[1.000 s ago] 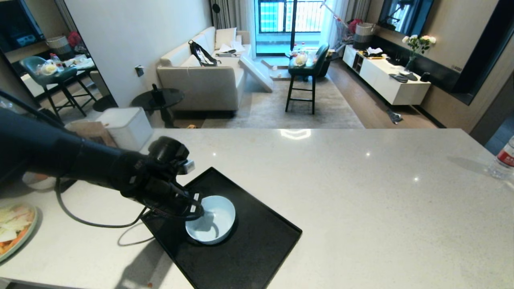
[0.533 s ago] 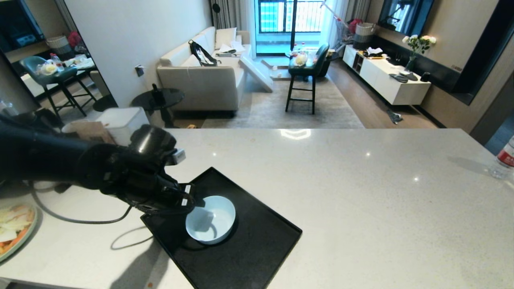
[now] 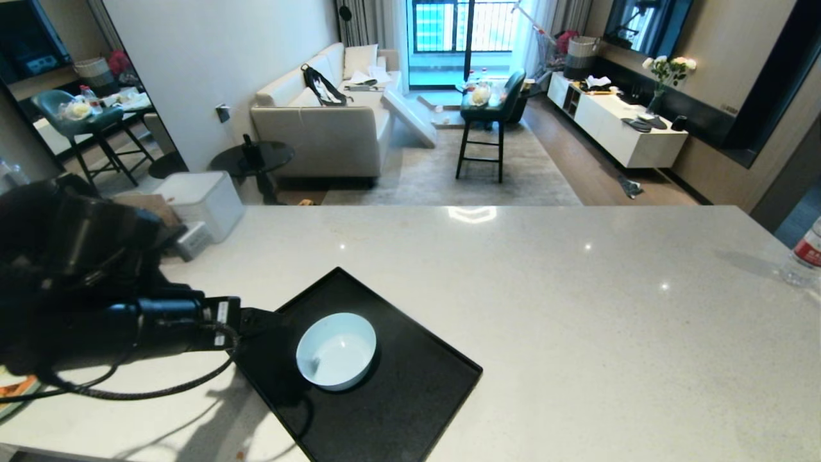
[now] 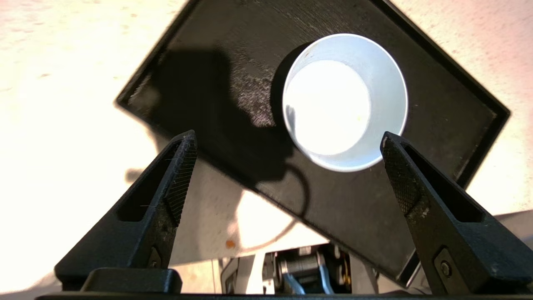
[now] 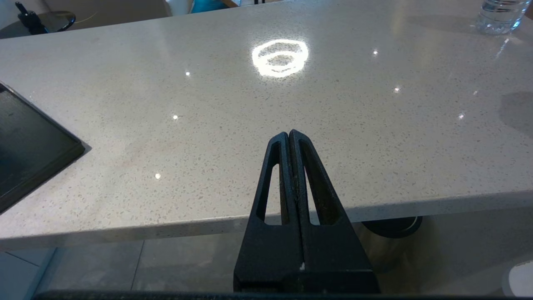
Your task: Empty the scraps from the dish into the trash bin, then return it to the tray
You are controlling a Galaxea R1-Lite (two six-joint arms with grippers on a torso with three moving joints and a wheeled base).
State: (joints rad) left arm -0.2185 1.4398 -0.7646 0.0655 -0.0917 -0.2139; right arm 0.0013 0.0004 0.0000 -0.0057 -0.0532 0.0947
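The left gripper [image 4: 287,141] has let go of the dish [image 3: 336,351] and drawn back to the left; its fingers [image 4: 166,187] now stand wide apart, holding nothing. The pale blue-white dish sits upright and empty on the black tray [image 3: 410,398] on the speckled table [image 3: 577,308]. The right gripper [image 5: 289,134] is held nearly level at the table's near edge, fingers pressed together.
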